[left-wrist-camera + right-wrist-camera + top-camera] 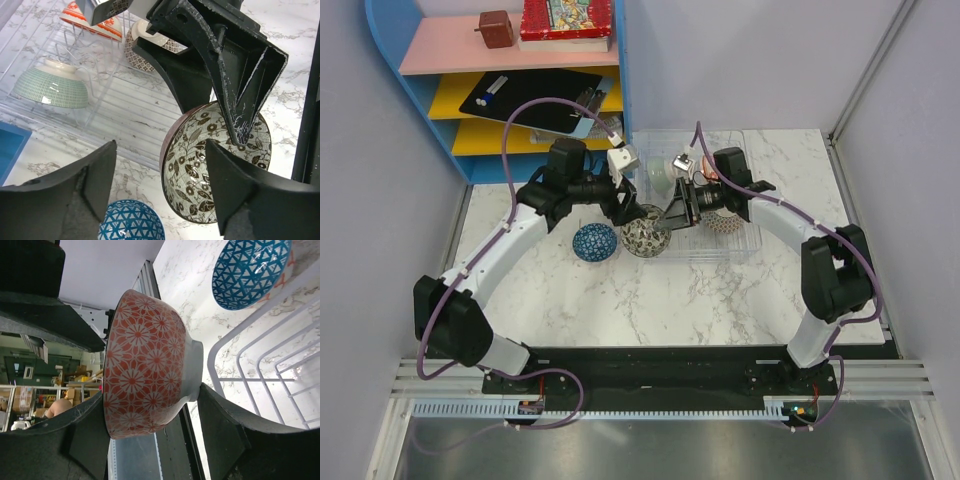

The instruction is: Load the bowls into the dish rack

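Here the right gripper [152, 402] grips the orange-red bowl [145, 355] at the rack's [130, 107] near left corner; the left gripper [160, 150] hangs spread and empty near the blue bowl [131, 221].

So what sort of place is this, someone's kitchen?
Most likely a robot test bench dressed up as a kitchen corner, not a real kitchen: two robot arms are bolted to a marble-look table boxed in by plain walls, with a clear dish rack, a few bowls and a blue shelf.
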`<state>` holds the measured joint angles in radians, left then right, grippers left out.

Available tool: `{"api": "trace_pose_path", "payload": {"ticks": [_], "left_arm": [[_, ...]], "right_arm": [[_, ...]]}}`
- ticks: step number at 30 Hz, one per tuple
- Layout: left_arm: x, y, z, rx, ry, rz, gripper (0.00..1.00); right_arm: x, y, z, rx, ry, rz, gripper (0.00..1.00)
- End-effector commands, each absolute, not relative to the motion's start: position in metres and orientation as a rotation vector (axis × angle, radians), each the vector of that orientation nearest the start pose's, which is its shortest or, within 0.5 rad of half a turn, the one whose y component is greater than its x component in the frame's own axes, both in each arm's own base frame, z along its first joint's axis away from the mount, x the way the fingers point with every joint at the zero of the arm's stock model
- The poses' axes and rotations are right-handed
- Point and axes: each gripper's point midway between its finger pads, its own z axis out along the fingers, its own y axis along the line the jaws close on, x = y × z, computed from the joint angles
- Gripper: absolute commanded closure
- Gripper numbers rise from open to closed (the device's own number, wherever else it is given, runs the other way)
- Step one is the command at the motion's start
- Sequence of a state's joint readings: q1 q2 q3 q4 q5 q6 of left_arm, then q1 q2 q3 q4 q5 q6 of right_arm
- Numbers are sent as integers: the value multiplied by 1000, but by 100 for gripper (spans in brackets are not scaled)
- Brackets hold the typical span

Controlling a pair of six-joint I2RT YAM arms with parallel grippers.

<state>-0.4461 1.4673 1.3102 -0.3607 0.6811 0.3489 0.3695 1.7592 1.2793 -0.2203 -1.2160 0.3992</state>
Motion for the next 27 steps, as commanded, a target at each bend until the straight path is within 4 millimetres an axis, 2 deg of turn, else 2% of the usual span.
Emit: {"api": "trace_pose_path", "payload": {"ticks": [1, 3, 5, 8, 9, 11, 14, 18, 19, 21, 24, 26, 27], "left_arm": [[347, -254, 275, 1107, 1634, -704, 19], [350, -245, 275, 1079, 1650, -720, 15], [359, -225, 276, 1027, 1672, -710, 13], [370, -192, 264, 942, 1749, -661, 11], [369, -183, 252, 920, 1790, -658, 10], [378, -154, 239, 832, 1862, -585, 9], [373, -121, 208, 738, 1977, -537, 9], [369, -83, 187, 608, 2067, -450, 9], [368, -69, 182, 561, 2098, -422, 9], [362, -55, 175, 524, 2122, -397, 9], [353, -44, 169, 491, 2128, -399, 9], [348, -43, 164, 484, 2125, -421, 9], [347, -40, 164, 476, 2123, -416, 9]], "right_arm": [[300, 293, 238, -699, 2045, 1739, 100], [304, 291, 239, -683, 2046, 1715, 100], [310, 288, 237, -656, 2053, 1679, 100], [321, 280, 241, -604, 2050, 1593, 100], [322, 277, 245, -601, 2041, 1569, 100], [334, 269, 248, -593, 2029, 1453, 100], [346, 254, 239, -558, 2096, 1237, 100], [372, 228, 229, -477, 2145, 938, 100], [376, 224, 227, -485, 2147, 890, 100], [387, 213, 219, -458, 2180, 772, 100], [395, 204, 209, -471, 2204, 655, 100], [404, 194, 202, -472, 2217, 534, 100], [404, 196, 199, -488, 2221, 492, 100]]}}
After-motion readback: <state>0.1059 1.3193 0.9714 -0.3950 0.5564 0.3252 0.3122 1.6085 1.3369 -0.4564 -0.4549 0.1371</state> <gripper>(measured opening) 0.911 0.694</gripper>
